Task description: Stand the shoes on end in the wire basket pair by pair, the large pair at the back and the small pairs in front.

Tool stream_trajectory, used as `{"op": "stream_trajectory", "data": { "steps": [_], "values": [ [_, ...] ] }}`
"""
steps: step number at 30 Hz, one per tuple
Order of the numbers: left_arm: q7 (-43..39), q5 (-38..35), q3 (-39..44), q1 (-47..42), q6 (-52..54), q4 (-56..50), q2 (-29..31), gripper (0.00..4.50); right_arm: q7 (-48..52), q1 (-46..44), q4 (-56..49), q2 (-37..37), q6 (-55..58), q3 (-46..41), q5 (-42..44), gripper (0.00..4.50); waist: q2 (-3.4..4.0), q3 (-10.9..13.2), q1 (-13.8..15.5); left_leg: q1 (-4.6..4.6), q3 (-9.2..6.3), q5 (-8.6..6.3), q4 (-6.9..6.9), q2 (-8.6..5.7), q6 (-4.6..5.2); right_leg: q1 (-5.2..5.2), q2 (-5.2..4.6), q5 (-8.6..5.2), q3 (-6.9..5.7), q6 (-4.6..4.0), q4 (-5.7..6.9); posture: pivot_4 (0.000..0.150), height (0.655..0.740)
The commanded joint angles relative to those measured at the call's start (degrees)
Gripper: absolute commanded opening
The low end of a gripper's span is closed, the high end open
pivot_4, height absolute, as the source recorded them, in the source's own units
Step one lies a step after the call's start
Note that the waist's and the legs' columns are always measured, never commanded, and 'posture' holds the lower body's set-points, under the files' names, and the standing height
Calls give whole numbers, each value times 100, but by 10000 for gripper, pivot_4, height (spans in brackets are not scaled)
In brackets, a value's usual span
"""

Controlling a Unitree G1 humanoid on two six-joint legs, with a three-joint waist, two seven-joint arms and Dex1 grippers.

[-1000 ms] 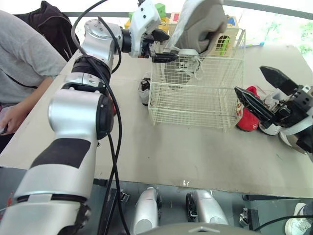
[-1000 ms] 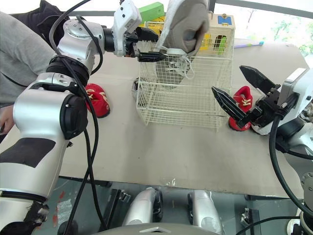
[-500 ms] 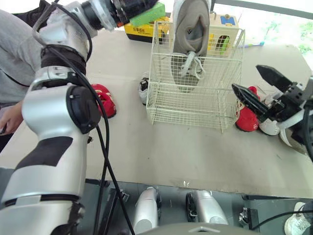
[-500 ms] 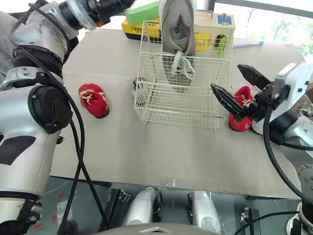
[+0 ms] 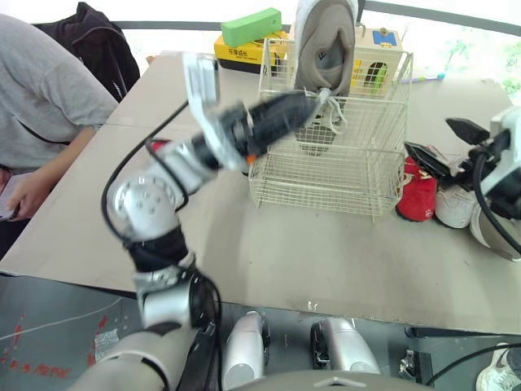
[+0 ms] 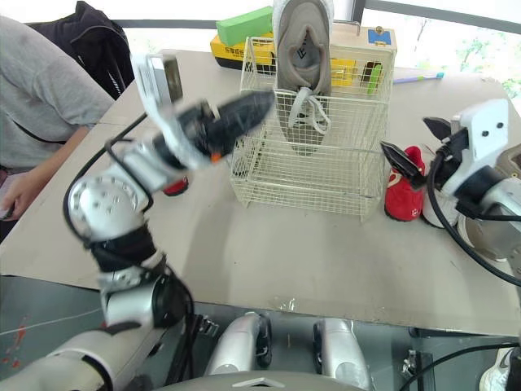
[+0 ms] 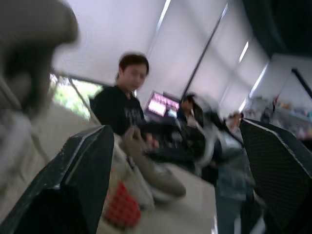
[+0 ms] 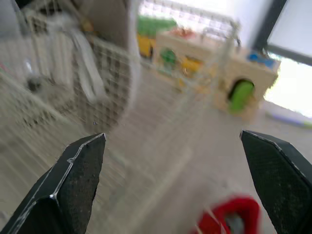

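Left gripper (image 7: 174, 126): fingers spread wide, nothing between them; it hangs at the left front corner of the wire basket (image 6: 269, 175), aimed across the table
Right gripper (image 5: 448, 142): also spread wide and empty, passing just above and beside a small red shoe (image 6: 404, 191) right of the basket; judged to be moving past that shoe, away to the right
Grey shoe (image 6: 303, 49): the large one; it stands on end inside the basket, toe down, heel well above the rim, laces hanging forward
Why so: it leans on the rear wall, which props it upright and keeps the front row free for the small pairs
Basket contents: one grey shoe at the back, as far as the mesh lets me see
Possible mate: left wrist view, blurred, has what looks like a second grey shoe (image 7: 156, 173) lying flat near something red; not certain
Other shoes: second red shoe (image 6: 175, 186) on the table left of the basket, half hidden by the left arm; white shoe (image 5: 452, 204) touching the right-hand red one
Behind the basket: green block (image 5: 252, 24) on a yellow box (image 5: 236, 50); wooden toy box (image 5: 378, 53)
Person: grey sleeve (image 5: 41, 98) at the table's left edge
Progress: early; one shoe is in, and the back pair is incomplete
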Motion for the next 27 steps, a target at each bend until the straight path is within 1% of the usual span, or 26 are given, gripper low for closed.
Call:
{"op": "stream_trajectory", "data": {
  "steps": [1,2,3,5,8,11,12,15,19,24,27],
  "values": [
    [-383,98,-503,601,-380,-663,493,44054,637,661,-51,-649,426,-704,-110,42885,0,0,4,15,6,-1,-9,-5,1,8,0,-1,7,-1,-1,1500,7400],
    [-447,78,-565,743,-449,-724,603,44054,771,853,-16,-857,503,-737,-253,42885,0,0,3,16,3,-2,-9,-5,4,9,2,-1,4,-1,-1,1500,7400],
    [-639,95,-641,980,-564,-857,809,44054,748,969,216,-1083,731,-833,-434,42885,0,0,-9,17,3,-14,-9,-5,23,9,3,-2,5,0,-2,1500,7400],
    [-964,57,-714,1371,-699,-1018,1184,44054,747,1037,817,-1573,938,-825,-898,42885,6,-4,-41,22,10,-16,-7,-4,27,10,7,-5,16,7,-3,1500,7400],
    [-1440,332,-953,1747,-1245,-1150,1636,44054,1056,612,1862,-2036,1155,-515,-1014,42885,7,-6,-41,33,27,-17,-8,-6,29,9,7,-6,37,7,-4,1500,7400],
    [-1474,412,-1184,1861,-1527,-1225,1720,44054,1139,168,2641,-2171,1257,-196,-1265,42885,6,-7,-20,31,23,-18,-6,-6,31,8,11,-6,36,6,-5,1500,7400],
    [-1444,382,-1159,1871,-1620,-1253,1714,44054,1090,-239,3201,-2215,1285,174,-1506,42885,5,-8,-16,30,23,-19,-7,-6,31,8,11,-6,36,6,-6,1500,7400],
    [-1351,352,-1150,1916,-1817,-1313,1703,44054,1110,-1169,4336,-2204,1384,887,-1930,42885,5,-9,-20,24,30,-21,-6,-10,35,3,9,-2,45,0,-10,1500,7400],
    [-1336,415,-1245,2000,-2184,-1435,1643,44054,1423,-2282,5717,-1835,1419,1558,-2282,42885,6,-9,-36,26,32,-21,-11,-11,36,-1,10,-2,50,-1,-10,1500,7400],
    [-1203,529,-1377,2014,-2458,-1487,1657,44054,1573,-3035,7001,-1576,1069,1964,-2840,42885,8,-10,-19,24,30,-21,-12,-14,36,-1,10,-1,52,-1,-11,1500,7400],
    [-1159,516,-1410,2050,-2498,-1485,1675,44054,1683,-3293,7526,-1506,881,2073,-3060,42885,7,-11,-12,24,31,-21,-9,-16,36,1,8,-1,52,0,-13,1500,7400]
  ]
}}
